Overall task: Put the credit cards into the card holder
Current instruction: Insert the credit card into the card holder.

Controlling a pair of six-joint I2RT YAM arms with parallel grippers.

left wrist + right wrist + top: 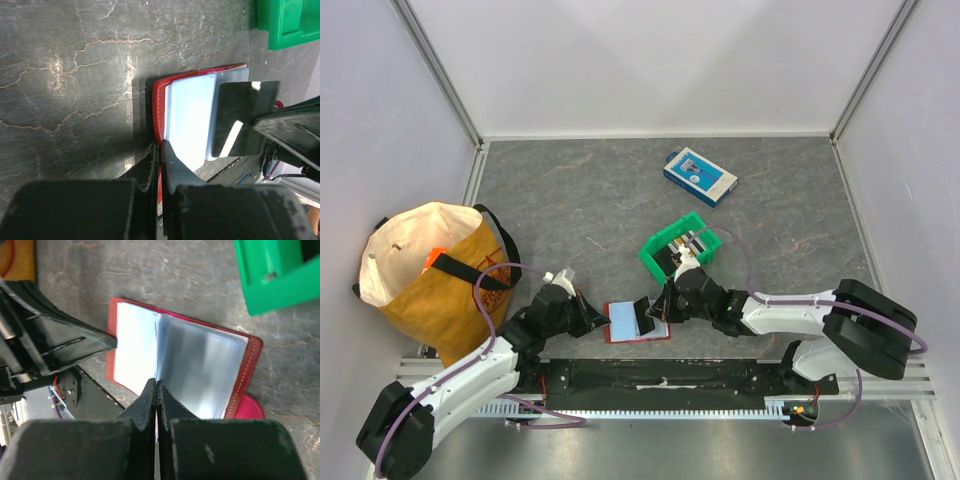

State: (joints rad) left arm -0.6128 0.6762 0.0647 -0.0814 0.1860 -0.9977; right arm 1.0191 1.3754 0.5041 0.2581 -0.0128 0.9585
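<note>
One black credit card (245,117), edge-on and barely visible from my right wrist, pinched in right gripper (156,385) above card holder (638,322): red, open, clear sleeves, table's 6 o'clock, left gripper (159,150) clamped on its left edge. Green bin (654,250) at its 1 o'clock, contents unclear to me; yellow bag (470,300) at 9 o'clock

- I have the card holder (623,324) lying open on the table (580,200), near its front edge, between my two grippers.
- The left gripper (599,322) is clamped on the holder's left edge.
- The right gripper (660,308), on the holder's right, pinches a card (643,316) over the open pages.
- The bin (680,250) sits just behind the holder, to its right.
- The box (700,176) lies farther back, well apart.
- The bag (430,275) stands far left, beside my left arm.
</note>
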